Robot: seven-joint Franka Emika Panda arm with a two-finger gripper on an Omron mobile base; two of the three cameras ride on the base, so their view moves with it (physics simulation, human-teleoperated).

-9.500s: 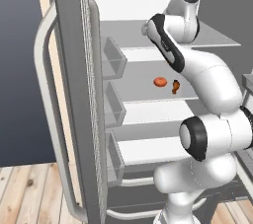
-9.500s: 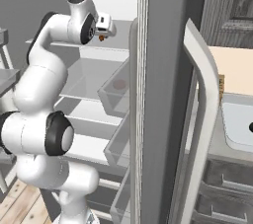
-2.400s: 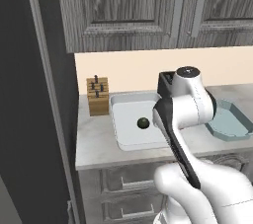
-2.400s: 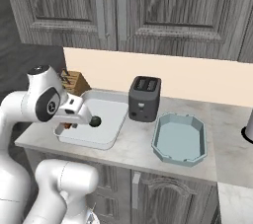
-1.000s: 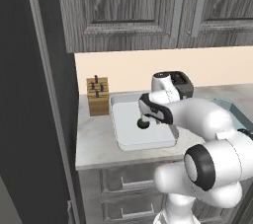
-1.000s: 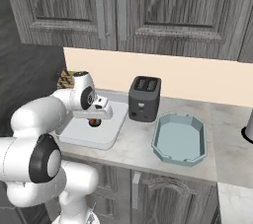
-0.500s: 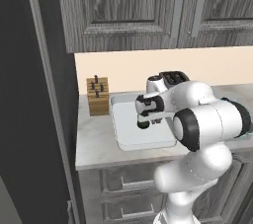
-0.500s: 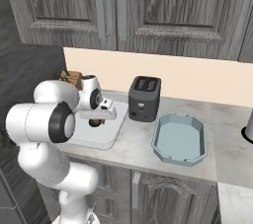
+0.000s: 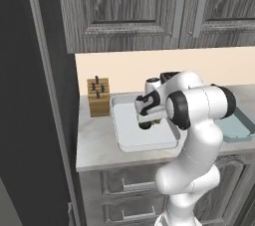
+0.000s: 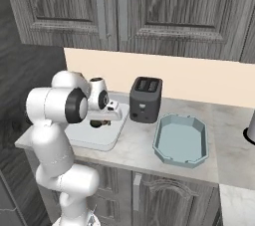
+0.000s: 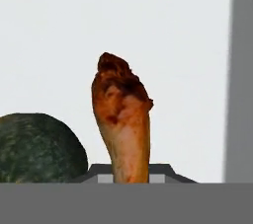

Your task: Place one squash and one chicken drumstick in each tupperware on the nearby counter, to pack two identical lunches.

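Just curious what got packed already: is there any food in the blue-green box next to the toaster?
No, the blue-green box shows only its bare pale floor in the right base view; the green squash is in the white box, with the drumstick at the gripper just beside it.

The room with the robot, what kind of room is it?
It looks like a kitchen: a black toaster and a wooden knife block stand on a stone counter, with grey wood cabinets above.
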